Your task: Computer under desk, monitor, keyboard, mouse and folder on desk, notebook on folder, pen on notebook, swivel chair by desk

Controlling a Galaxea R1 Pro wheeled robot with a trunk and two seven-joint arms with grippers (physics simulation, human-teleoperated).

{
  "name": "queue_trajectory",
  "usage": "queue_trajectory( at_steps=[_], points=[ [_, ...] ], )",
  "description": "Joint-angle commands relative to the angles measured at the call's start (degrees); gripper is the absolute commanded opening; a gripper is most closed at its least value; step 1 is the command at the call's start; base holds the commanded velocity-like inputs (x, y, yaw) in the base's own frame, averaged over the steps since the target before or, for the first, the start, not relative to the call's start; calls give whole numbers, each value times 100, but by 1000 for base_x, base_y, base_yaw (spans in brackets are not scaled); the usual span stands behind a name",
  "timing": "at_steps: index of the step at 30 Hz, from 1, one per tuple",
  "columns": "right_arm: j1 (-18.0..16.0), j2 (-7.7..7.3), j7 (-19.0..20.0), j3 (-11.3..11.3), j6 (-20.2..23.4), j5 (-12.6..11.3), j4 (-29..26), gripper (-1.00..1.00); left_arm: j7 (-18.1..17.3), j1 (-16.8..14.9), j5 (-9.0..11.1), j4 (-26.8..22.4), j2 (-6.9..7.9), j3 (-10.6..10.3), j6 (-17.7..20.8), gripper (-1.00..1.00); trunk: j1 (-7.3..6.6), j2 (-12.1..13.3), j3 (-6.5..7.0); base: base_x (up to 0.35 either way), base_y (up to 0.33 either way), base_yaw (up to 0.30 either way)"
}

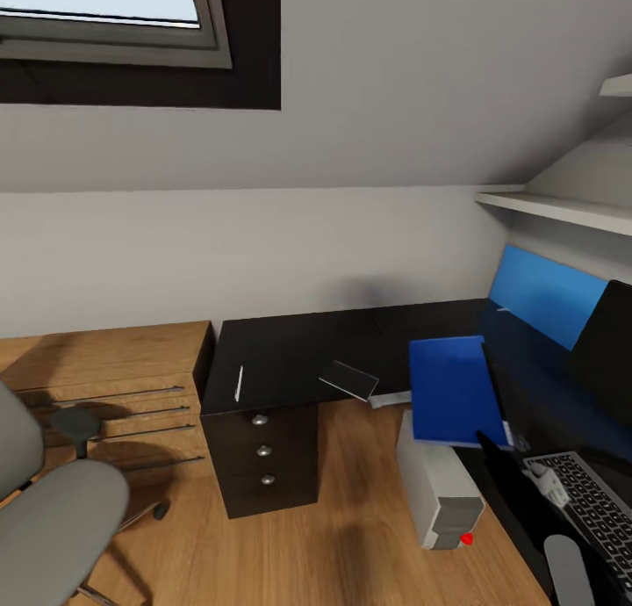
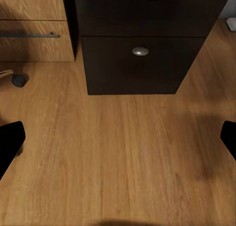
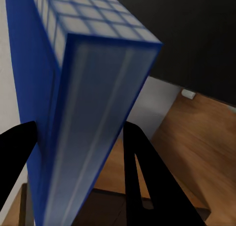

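at centre right of the head view, we hold the blue folder (image 1: 452, 388) over the desk (image 1: 290, 364) edge, above the computer (image 1: 436, 492); our right gripper (image 3: 78, 162) pinches its spine for carrying, while our left gripper (image 2: 118, 137) hangs open and empty.

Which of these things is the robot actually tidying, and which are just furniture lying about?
Part of the job: folder, held by the right gripper; pen; desk; computer; keyboard; swivel chair.

Just there: wooden drawer cabinet; wall shelf; skylight.
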Motion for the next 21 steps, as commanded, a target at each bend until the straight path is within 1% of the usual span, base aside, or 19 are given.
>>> queue_trajectory(
  at_steps=[1, 11, 12, 14, 16, 18, 20, 21],
  points=[
    [-7, 9, 26, -14, 46, -35, -9, -100, 49, -4, 10, -19, 6, -48, -14, 100, 1, -7, -8, 0, 0, -1],
    [-6, 42, 46, 4, 29, -62, -11, -100, 53, -4, 10, -19, 6, -48, -12, 100, 1, -7, -8, 0, 0, 0],
    [-308, 54, -121, 17, -233, -55, 105, -100, 57, -4, 10, -19, 6, -48, -6, 100, 1, -7, -8, 0, 0, 0],
    [-747, 69, -484, 61, -623, -55, 601, -100, 51, -4, 10, -19, 6, -48, -5, 100, 1, -7, -8, 0, 0, 0],
    [-1333, 68, -835, 145, -1100, -54, 1377, -100, 42, -4, 10, -19, 6, -52, -5, 100, 1, -7, -8, 0, 0, 0],
    [-2218, 55, -1094, 228, -2012, -51, 2727, -100, 28, -4, 10, -19, 6, -52, -8, 100, 1, -7, -8, 0, 0, 0],
    [-2685, 44, -1150, 251, -2673, -47, 3493, -100, 24, -4, 10, -19, 6, -52, -11, 100, 1, -7, -8, 0, 0, 0],
    [-3078, 65, -1185, 256, -3573, -55, 4172, -100, 14, -4, 3, -19, -5, -56, -9, 100, 1, -7, -8, 0, 0, 0]
  ],
)
